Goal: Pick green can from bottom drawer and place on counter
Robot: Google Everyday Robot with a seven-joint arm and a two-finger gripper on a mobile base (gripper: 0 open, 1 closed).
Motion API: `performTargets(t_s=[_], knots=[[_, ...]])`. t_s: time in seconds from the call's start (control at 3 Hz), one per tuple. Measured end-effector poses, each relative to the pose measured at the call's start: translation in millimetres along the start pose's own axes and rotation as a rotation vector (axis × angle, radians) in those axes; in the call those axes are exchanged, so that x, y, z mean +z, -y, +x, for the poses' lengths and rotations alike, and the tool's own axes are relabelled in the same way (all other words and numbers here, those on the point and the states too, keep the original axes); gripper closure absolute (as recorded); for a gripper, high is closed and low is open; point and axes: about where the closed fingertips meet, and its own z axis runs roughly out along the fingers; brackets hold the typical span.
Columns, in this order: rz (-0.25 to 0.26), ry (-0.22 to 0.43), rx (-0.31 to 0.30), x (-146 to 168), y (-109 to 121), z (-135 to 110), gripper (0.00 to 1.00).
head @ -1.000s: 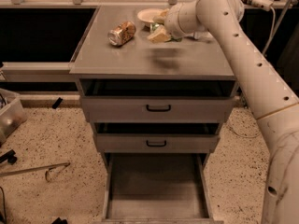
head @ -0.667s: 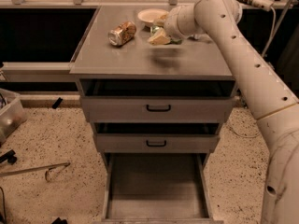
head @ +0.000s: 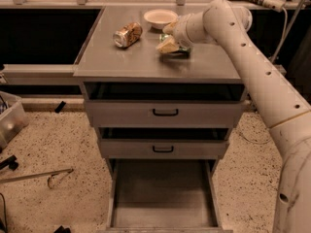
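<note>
The green can [head: 181, 49] sits low over the counter [head: 131, 59], toward its right rear, at or just above the surface. My gripper [head: 168, 43] reaches in from the right and is shut on the green can, its pale fingers [head: 165, 45] covering the can's left part. The bottom drawer [head: 163, 193] is pulled fully out below, and its flat grey floor is bare.
A tan-orange patterned can [head: 127, 34] lies on its side at the counter's left rear. A white bowl [head: 160, 17] stands at the back, just behind my gripper. The two upper drawers [head: 165, 113] stand slightly open. A clear bin [head: 9, 120] and a metal tool [head: 36, 176] lie on the floor at left.
My gripper has moved down and slightly forward with the green can, bringing it closer to the counter surface. Nothing else has moved.
</note>
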Motion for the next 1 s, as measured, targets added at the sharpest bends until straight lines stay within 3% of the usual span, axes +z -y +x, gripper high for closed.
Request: performTargets(t_s=[0.33,1.0], knots=[[0.0,0.0,0.0,0.0,0.0,0.0,0.81],[0.0,0.0,0.0,0.1,-0.1,0.0,0.35]])
